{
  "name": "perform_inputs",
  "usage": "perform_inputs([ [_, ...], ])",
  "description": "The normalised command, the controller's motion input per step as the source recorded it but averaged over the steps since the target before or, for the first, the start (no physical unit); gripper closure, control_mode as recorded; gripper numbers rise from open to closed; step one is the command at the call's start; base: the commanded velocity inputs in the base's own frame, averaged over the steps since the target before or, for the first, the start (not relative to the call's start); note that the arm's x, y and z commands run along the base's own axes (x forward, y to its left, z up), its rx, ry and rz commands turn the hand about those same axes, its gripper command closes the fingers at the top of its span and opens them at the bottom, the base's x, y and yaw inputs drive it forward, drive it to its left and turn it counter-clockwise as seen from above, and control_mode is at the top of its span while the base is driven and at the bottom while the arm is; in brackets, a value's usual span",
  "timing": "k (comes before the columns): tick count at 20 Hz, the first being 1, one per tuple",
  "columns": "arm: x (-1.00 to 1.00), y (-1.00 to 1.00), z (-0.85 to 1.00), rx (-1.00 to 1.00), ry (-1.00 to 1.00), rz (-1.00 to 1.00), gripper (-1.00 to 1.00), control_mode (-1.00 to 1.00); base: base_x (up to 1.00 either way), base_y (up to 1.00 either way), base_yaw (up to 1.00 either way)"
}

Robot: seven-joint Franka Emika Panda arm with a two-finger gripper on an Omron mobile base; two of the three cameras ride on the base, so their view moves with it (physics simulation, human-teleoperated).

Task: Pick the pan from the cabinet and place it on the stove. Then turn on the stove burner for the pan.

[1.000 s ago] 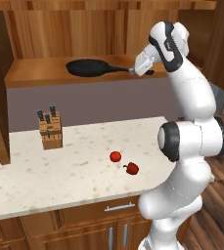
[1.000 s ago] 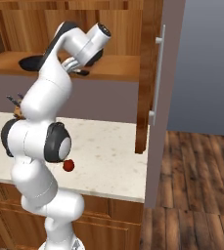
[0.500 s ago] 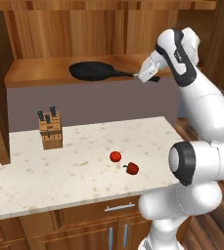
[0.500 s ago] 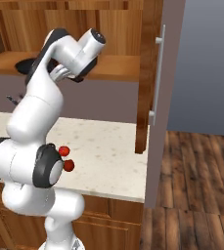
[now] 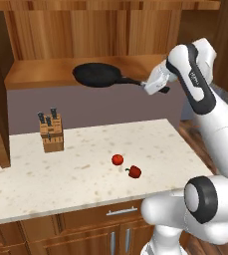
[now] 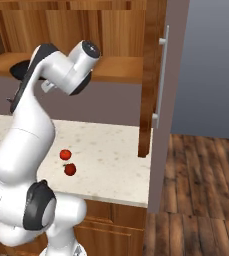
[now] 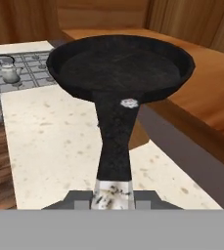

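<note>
Pan [image 5: 96, 75] held level past cabinet [image 5: 46, 74] shelf edge, end effector [image 5: 148, 85] clamped on its handle tip

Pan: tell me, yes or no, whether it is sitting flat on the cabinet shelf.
No, the pan hangs out past the shelf edge, held by its handle in the hand.

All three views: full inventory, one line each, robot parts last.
pan: 1, black, held by its handle tip, partly past the front edge of the cabinet shelf
cabinet: 1, reddish-brown wood, doors open, above the counter
knife block: 1, wooden with dark handles, on the counter at left
red items: 2, red, near the counter's middle
counter: 1, pale speckled, below the cabinet
stove: 1, grey with dark grates, far end of the counter in the hand view
kettle: 1, silvery, on the stove
gripper: 1, white, shut on the pan handle
</note>
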Motion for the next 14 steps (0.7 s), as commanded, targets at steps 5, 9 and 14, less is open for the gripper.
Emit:
perform_inputs([
  [5, -0.56, 0.0, -0.03, 0.01, -0.02, -0.04, 1.0, -1.0, 0.0, 0.0, 0.0],
  [9, -0.59, 0.0, -0.17, 0.01, 0.0, -0.02, 1.0, -1.0, 0.0, 0.0, 0.0],
  [14, -0.62, 0.0, -0.17, 0.01, 0.0, -0.01, 1.0, -1.0, 0.0, 0.0, 0.0],
])
